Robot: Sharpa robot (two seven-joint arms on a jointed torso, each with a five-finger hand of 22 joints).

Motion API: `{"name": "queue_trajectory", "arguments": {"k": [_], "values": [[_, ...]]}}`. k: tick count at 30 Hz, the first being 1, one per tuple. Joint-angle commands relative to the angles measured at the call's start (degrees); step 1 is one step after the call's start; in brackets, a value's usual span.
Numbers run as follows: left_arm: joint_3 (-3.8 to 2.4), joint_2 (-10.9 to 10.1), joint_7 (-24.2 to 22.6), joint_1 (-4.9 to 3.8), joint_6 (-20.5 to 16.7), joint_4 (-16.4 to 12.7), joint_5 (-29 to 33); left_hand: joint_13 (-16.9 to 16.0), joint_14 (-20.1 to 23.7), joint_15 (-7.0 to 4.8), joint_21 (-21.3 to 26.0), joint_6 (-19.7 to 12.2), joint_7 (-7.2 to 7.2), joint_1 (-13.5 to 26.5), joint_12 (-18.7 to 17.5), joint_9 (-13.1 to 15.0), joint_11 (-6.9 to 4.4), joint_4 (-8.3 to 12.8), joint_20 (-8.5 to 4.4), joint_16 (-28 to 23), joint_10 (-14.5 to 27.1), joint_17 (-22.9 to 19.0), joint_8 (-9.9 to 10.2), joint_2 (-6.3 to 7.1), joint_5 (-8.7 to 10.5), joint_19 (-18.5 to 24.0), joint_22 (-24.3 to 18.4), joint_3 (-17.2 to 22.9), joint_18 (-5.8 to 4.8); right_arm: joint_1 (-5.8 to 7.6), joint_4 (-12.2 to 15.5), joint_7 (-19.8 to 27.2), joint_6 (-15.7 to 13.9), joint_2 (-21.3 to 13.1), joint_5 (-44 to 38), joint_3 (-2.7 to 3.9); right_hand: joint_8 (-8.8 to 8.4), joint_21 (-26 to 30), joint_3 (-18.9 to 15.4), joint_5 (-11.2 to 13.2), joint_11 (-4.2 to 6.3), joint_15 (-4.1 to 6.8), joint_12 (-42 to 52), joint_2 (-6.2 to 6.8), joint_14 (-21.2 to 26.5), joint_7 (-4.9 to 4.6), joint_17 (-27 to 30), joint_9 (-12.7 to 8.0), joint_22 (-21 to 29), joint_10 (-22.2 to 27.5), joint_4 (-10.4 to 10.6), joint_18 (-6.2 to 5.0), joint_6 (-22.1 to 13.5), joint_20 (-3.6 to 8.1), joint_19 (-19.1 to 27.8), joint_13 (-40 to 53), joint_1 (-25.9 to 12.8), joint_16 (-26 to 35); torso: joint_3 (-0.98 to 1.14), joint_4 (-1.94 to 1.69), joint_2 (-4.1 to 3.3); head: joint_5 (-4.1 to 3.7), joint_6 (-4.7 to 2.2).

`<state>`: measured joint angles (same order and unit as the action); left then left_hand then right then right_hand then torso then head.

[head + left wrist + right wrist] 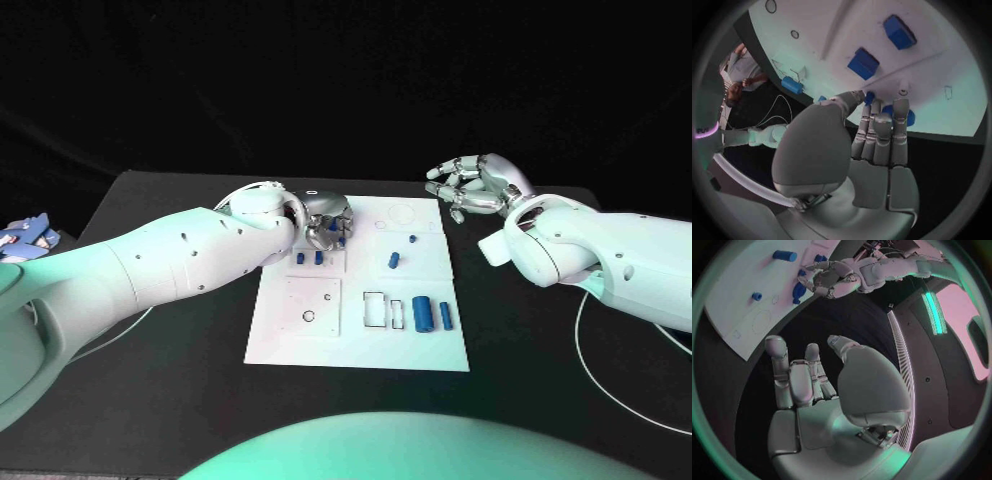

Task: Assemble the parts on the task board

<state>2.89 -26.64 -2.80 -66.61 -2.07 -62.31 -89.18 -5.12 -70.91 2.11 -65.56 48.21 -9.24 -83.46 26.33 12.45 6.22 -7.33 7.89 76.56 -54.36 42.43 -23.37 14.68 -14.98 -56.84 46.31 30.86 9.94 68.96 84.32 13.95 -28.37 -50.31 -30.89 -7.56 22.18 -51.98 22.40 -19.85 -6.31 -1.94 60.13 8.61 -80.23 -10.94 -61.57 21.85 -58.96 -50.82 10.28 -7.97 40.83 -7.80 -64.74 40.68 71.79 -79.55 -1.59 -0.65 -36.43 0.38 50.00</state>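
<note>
The white task board (361, 325) lies in the middle of the black table. My left hand (323, 222) hovers over the board's far left corner, and its fingers (881, 125) are part open near a blue round part (907, 116), which is partly hidden behind them. A separate small blue piece sits at the fingertips of the left hand (831, 282). My right hand (476, 187) hangs beyond the board's far right corner with its fingers (792, 375) apart and nothing in them. Two blue blocks (309, 258), a small blue piece (392, 261) and a blue cylinder (423, 313) are on the board.
A slim blue piece (446, 314) lies beside the cylinder, next to an outlined slot (375, 307). A blue and white object (22, 238) sits at the table's left edge. A white cable (613, 345) loops over the table on the right.
</note>
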Motion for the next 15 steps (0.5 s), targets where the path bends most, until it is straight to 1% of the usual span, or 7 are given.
{"name": "queue_trajectory", "arguments": {"k": [1,7,10,15], "values": [[-0.02,0.16,0.45,0.04,1.47,0.15,0.26,0.12,-0.65,-0.02,-0.62,0.7,-0.02,-0.05,-0.36,-0.04,-0.07,0.2,-0.06,0.42,-0.66,0.19,0.23,-0.81,0.19,-0.68,0.51,0.57,-0.49,-0.03,0.01,0.54,0.26,0.1,-0.56,0.01,0.21,0.34,0.33,-0.36,0.09,-0.01,-0.16,-0.23,0.4,-0.16,0.05,-0.05,0.05,0.46,0.03,-0.89,-0.49,-0.15,0.34,-0.05,0.33,0.13,0.06,-0.03,0.05,-0.07,0.0],[-0.02,0.14,0.67,0.09,2.58,0.35,0.25,0.16,-1.03,-0.11,-1.18,1.15,-0.06,-0.18,-0.44,-0.02,-0.16,0.81,-0.13,0.71,-1.2,0.51,0.27,-0.96,0.23,-1.02,1.16,1.04,-0.58,-0.03,-0.03,0.54,0.27,0.12,-0.56,0.01,0.21,0.34,0.33,-0.36,0.09,-0.01,-0.16,-0.23,0.4,-0.16,0.05,-0.05,0.05,0.46,0.03,-0.89,-0.49,-0.15,0.34,-0.05,0.33,0.13,0.03,-0.03,0.07,-0.11,0.0],[-0.03,0.21,0.74,0.11,2.86,0.38,0.24,0.12,-1.17,-0.19,-1.42,1.36,0.08,-0.2,-0.34,-0.02,-0.29,1.18,-0.19,0.84,-1.68,0.54,0.32,-1.11,0.25,-1.08,1.39,1.3,-0.6,-0.03,-0.06,0.57,0.27,0.15,-0.56,0.01,0.21,0.34,0.33,-0.36,0.09,-0.01,-0.16,-0.23,0.4,-0.16,0.05,-0.05,0.05,0.46,0.03,-0.89,-0.49,-0.15,0.34,-0.05,0.33,0.13,0.01,-0.04,0.11,-0.36,0.0],[-0.03,0.38,0.87,0.12,3.09,0.53,0.15,0.02,-1.46,-0.44,-1.98,1.89,0.36,-0.28,-0.17,0.03,-0.56,1.88,-0.34,1.11,-2.31,0.79,0.31,-1.47,0.27,-1.34,2.05,1.78,-0.68,-0.03,-0.07,0.59,0.28,0.19,-0.56,0.01,0.27,0.45,0.38,-0.38,0.1,0.0,-0.23,-0.26,0.44,-0.16,0.18,-0.07,0.1,0.4,0.04,-0.91,-0.47,-0.15,0.38,-0.18,0.33,0.21,-0.03,-0.07,0.1,-0.23,0.0]]}}
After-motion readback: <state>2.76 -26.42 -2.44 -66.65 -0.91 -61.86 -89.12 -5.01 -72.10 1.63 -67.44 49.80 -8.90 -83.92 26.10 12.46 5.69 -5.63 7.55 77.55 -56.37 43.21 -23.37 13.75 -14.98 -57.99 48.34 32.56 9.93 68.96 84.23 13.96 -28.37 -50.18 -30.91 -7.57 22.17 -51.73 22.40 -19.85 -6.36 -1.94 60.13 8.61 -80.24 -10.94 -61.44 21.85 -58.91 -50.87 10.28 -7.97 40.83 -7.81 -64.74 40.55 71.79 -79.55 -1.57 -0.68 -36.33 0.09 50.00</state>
